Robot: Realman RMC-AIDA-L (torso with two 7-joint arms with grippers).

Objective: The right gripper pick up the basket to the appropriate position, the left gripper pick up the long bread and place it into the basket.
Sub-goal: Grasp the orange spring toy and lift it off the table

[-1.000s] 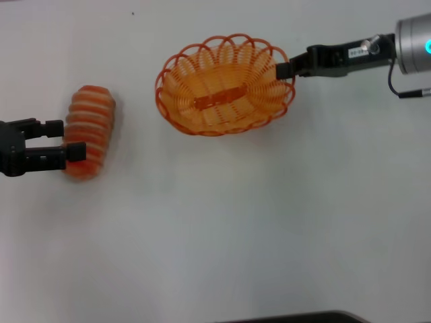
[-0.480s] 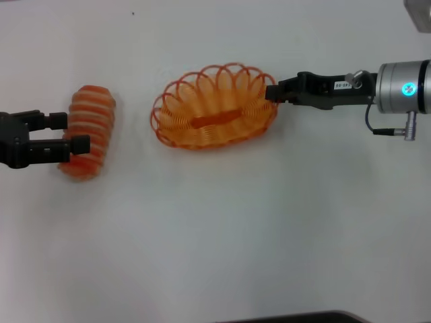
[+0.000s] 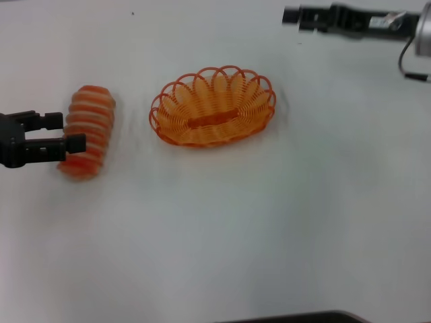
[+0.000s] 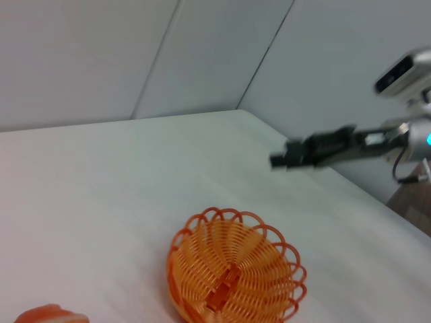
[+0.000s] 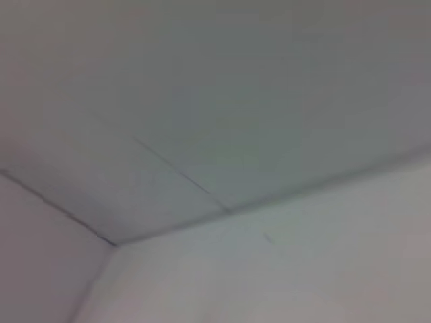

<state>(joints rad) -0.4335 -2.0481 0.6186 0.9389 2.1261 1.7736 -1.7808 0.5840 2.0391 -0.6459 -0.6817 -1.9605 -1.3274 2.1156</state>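
The orange wire basket (image 3: pixel 214 106) stands on the white table at the middle back, free of any gripper; it also shows in the left wrist view (image 4: pixel 232 279). The long bread (image 3: pixel 91 114), orange-red with pale stripes, lies on the table at the left; its end shows in the left wrist view (image 4: pixel 50 315). My left gripper (image 3: pixel 73 132) is open at the bread's left side, one finger above and one across its lower part. My right gripper (image 3: pixel 291 15) is up at the far right, well clear of the basket, and also shows in the left wrist view (image 4: pixel 279 159).
The white table (image 3: pixel 269 222) is bare in front and to the right of the basket. A dark edge (image 3: pixel 289 316) shows at the bottom of the head view. The right wrist view shows only wall and table.
The right gripper set the basket down flat, let go of its right rim and pulled away up and to the far right. The left gripper and bread stayed put.
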